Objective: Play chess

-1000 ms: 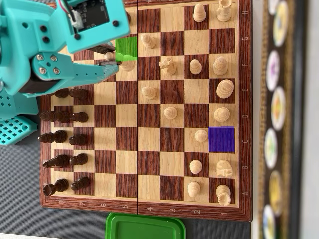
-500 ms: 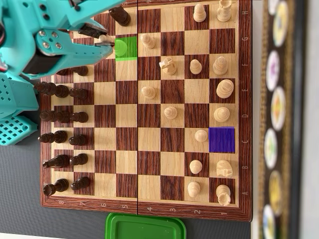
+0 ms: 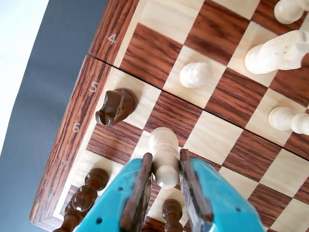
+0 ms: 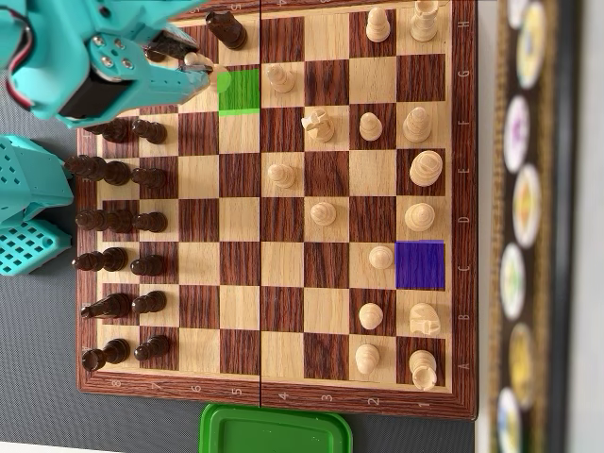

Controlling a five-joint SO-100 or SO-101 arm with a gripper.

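Carrying light bishop (image 3: 164, 154) | end effector (image 3: 163, 170) clamped on it | near chessboard (image 4: 274, 394) top-left corner | next: likely lower onto green square (image 4: 242, 92)

Dark grey mat (image 4: 38, 377) — pale surface (image 3: 14, 43) beyond, bright even light

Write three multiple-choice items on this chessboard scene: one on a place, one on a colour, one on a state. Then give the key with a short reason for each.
1. Where is the dark knight in the wrist view?
A. Beside the 5 and 6 edge numbers
B. At the board's middle
C. Off the board

2. What colour is the marked square near the light pieces in the overhead view?
A. Red
B. Purple-blue
C. Yellow

3. What is the gripper doing?
A. Open and empty
B. Shut on a dark piece
C. Shut on a light bishop

Key: A, it sits by those numbers; B, the tint is purple-blue; C, both fingers press the bishop.
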